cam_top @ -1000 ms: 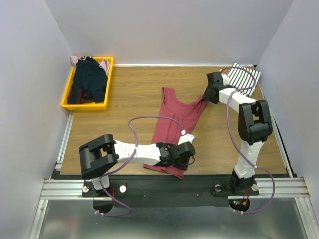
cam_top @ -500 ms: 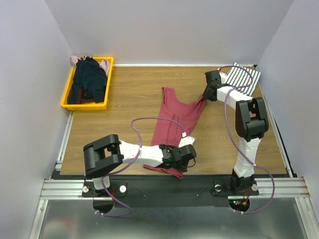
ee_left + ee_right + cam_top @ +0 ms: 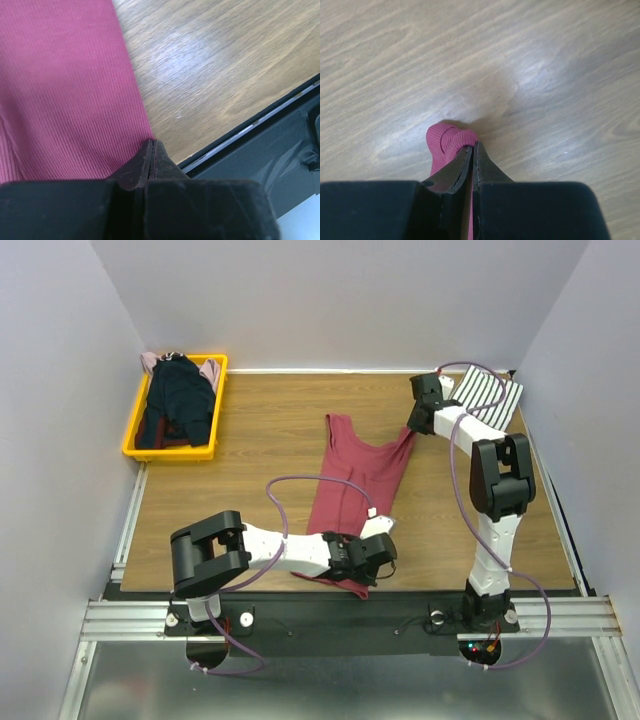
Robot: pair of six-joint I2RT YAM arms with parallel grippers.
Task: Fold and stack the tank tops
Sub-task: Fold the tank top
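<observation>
The dark red tank top point(image 3: 355, 480) lies lengthwise mid-table, hem toward me. My left gripper point(image 3: 368, 562) is at its near right hem corner; in the left wrist view the jaws point(image 3: 152, 146) are pressed together at the edge of the red cloth point(image 3: 65, 95). My right gripper point(image 3: 413, 430) is shut on the top's far right strap point(image 3: 447, 140), which bunches at the fingertips point(image 3: 473, 148). The striped tank top point(image 3: 492, 395) lies at the back right corner, behind the right arm.
A yellow basket point(image 3: 134, 444) at the back left holds a dark navy top point(image 3: 176, 400) and a pale pink one point(image 3: 210, 370). The table's black front rail point(image 3: 270, 145) runs just beside the left gripper. White walls close three sides.
Both grippers have closed on the red top, the left at the hem corner, the right on the strap. The right wrist shifted slightly toward the back; the left gripper moved a little lower.
</observation>
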